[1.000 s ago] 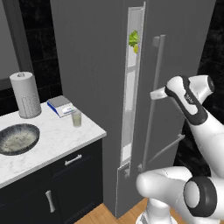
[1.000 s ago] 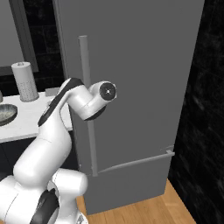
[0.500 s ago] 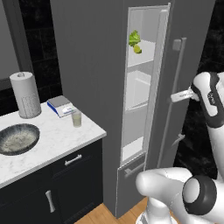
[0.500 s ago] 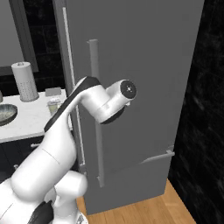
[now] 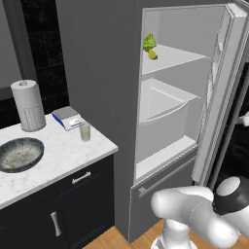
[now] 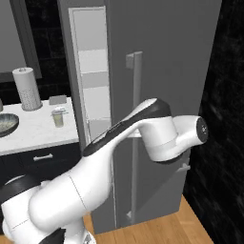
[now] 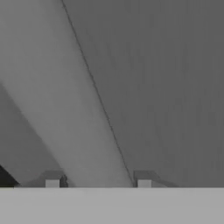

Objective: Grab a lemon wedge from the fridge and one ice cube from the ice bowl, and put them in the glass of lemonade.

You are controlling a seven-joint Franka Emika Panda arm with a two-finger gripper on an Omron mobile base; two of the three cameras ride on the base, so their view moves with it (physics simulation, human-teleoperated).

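The fridge [image 5: 97, 73] door stands wide open. The lemon wedge [image 5: 152, 54] rests on the upper white shelf, just beside the leafy vegetable [image 5: 148, 42]. The gripper [image 7: 98, 183] is at the door's vertical bar handle [image 6: 136, 119]; in the hand view its fingertips [image 7: 52, 183] stand spread, one on each side of the bar, with no visible pinch. The wedge lies well apart from the jaws. The glass of lemonade [image 5: 85, 132] and ice bowl [image 5: 19, 154] stand on the counter [image 5: 58, 160].
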